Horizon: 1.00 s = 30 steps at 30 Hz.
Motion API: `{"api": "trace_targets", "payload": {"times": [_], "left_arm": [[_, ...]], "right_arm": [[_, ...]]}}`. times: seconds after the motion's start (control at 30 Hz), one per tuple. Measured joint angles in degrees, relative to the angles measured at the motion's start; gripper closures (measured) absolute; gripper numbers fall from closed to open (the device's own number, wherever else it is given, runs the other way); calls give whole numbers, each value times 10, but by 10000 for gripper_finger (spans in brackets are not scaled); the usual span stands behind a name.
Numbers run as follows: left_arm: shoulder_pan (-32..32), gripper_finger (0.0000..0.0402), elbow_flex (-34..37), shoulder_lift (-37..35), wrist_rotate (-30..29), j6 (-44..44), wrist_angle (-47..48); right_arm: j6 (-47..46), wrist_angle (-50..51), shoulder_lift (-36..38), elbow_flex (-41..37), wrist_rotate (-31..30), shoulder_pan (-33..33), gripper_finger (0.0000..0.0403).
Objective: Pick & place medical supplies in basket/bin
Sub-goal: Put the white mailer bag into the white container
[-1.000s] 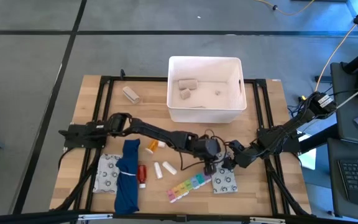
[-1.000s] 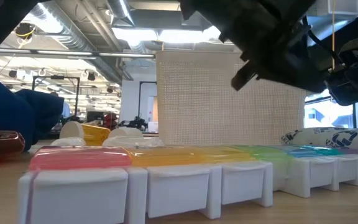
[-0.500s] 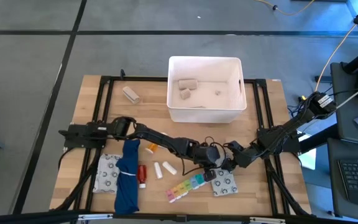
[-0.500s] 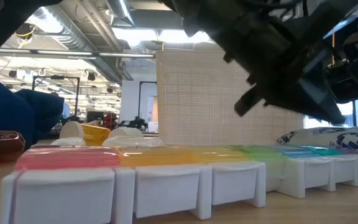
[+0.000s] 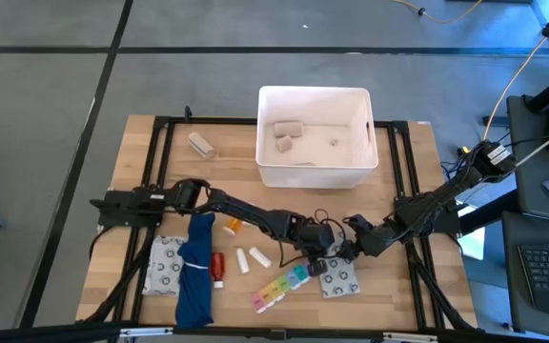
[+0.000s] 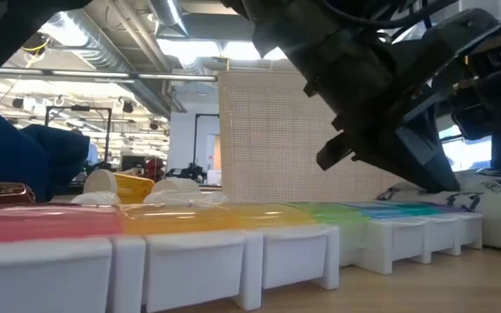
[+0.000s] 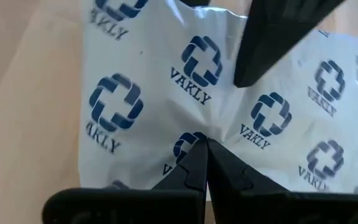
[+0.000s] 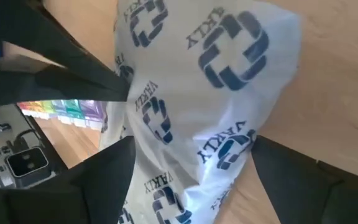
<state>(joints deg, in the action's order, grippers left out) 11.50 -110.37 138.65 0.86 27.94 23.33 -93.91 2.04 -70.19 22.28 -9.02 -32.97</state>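
Left gripper (image 7: 207, 146) presses on the packet (image 7: 166, 81) with closed tips, not gripping it, while right gripper (image 8: 191, 180) straddles it, spread wide.

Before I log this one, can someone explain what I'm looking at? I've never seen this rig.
Two dark robot arms work at a wooden table. One picture looks straight down, one sits at table height, and one comes from each wrist. The left gripper is shut, pressing on a white packet with blue crosses. The right gripper is open astride the same packet. Beside it lies a rainbow pill organizer. Farther along are white bottles, a red tube, a blue cloth and another packet. The white tub already holds some items.
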Motion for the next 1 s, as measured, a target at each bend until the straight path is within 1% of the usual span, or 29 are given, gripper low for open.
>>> {"api": "trace_targets", "payload": {"times": [0.23, 0.43, 0.5, 0.6, 0.83, 0.9, 1.0], "left_arm": [[1, 400, 0, 14, 6, 15, -15], [-2, 400, 1, 14, 5, 13, -14], [-4, 400, 1, 14, 5, 13, -15], [-5, 400, 2, 13, 9, 13, -18], [-6, 400, 3, 13, 1, 12, -28], [-6, 396, 3, 13, 0, 12, -34], [-6, 381, 3, 11, -2, 3, -38]], "right_arm": [[0, -10, -10, 0, -6, 6, 83], [3, -51, -49, 0, 16, 6, 83], [16, -64, -65, 1, 18, 6, 86], [29, -79, -74, 0, 20, 6, 106], [43, -62, -63, 0, 31, 5, 187], [46, -59, -60, 0, 35, 5, 191], [59, -54, -54, 0, 35, 5, 192]]}}
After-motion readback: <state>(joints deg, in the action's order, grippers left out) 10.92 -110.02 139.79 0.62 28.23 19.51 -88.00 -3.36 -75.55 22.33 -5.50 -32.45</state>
